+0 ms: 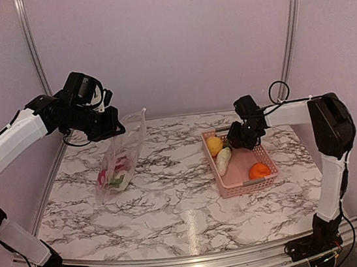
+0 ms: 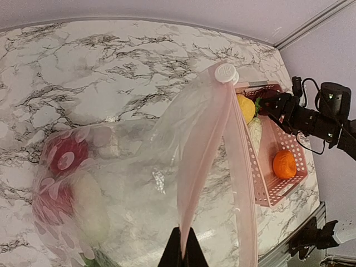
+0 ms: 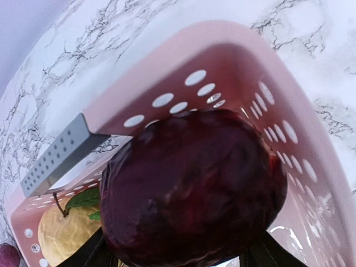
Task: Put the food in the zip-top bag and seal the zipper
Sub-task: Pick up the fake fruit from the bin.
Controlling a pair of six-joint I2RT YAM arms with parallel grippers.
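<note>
My left gripper [image 1: 113, 125] [image 2: 182, 245] is shut on the mouth edge of the zip-top bag [image 1: 125, 153] [image 2: 139, 183] and holds it up above the table. The pinkish zipper [image 2: 206, 144] runs up to a white slider [image 2: 226, 73]. Red food [image 2: 65, 157] and pale food lie in the bag's bottom. My right gripper [image 1: 240, 140] [image 3: 181, 253] is down in the pink basket [image 1: 219, 179] [image 3: 167, 72], its fingers on both sides of a dark maroon round food [image 3: 194, 189]. A yellow fruit [image 1: 214, 145] [image 3: 61, 233], a white oblong one [image 1: 223, 160] and an orange one [image 1: 258, 171] lie in the basket.
The basket stands on the marble table's right half, the bag on its left half. A grey perforated handle is part of the basket's rim. Walls and metal rails enclose the back and sides.
</note>
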